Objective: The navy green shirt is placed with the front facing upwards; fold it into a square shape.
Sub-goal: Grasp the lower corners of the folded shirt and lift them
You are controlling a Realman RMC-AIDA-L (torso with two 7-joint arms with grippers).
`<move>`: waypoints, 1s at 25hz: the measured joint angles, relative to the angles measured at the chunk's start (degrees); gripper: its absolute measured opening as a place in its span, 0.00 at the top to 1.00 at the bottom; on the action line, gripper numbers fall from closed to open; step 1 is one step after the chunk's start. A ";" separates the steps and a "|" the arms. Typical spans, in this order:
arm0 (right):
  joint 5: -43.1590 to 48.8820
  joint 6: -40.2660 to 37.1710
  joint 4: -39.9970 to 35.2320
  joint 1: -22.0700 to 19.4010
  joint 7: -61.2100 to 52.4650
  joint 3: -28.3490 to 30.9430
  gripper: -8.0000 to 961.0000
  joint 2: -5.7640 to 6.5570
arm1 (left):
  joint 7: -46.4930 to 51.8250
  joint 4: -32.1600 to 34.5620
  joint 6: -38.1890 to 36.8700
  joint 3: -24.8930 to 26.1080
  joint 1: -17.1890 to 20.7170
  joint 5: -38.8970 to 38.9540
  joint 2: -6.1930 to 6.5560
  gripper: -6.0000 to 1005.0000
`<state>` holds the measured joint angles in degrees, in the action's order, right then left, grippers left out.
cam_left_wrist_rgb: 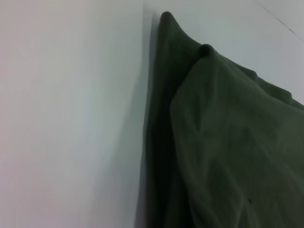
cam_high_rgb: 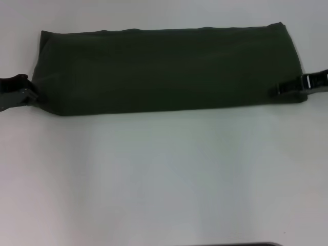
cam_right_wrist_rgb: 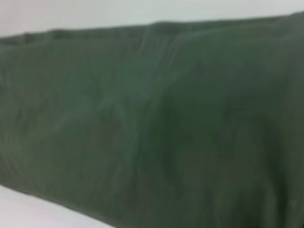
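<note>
The navy green shirt (cam_high_rgb: 164, 69) lies on the white table as a long, flat band running left to right, with no lettering or label showing. My left gripper (cam_high_rgb: 24, 92) sits at the band's left end, right at the near corner. My right gripper (cam_high_rgb: 288, 89) is at the right end and overlaps the near right corner of the cloth. The left wrist view shows layered folds of the shirt (cam_left_wrist_rgb: 223, 137) next to bare table. In the right wrist view the shirt (cam_right_wrist_rgb: 156, 123) fills almost the whole picture.
The white table (cam_high_rgb: 164, 174) stretches bare in front of the shirt. A dark edge (cam_high_rgb: 236, 244) shows at the very bottom of the head view. Behind the shirt a narrow strip of table (cam_high_rgb: 154, 13) shows.
</note>
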<state>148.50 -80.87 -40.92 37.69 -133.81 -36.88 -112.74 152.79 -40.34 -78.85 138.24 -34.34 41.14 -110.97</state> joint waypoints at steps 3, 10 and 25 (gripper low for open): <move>0.61 0.09 0.02 0.08 -1.24 -2.59 0.12 -0.04 | 0.01 0.00 -0.01 0.02 -0.03 0.00 -0.01 0.97; 0.73 -0.71 -0.76 0.11 -2.28 -3.32 0.39 0.40 | 0.04 0.05 -0.54 0.32 -0.02 0.00 0.08 0.97; 0.76 -3.82 -2.22 -0.11 -3.09 -3.24 0.91 1.54 | -0.33 -0.01 -2.93 0.05 0.00 -0.76 0.70 0.96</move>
<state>149.26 -84.70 -43.14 37.57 -136.90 -40.12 -111.20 152.46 -40.34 -81.79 138.28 -34.35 40.38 -110.27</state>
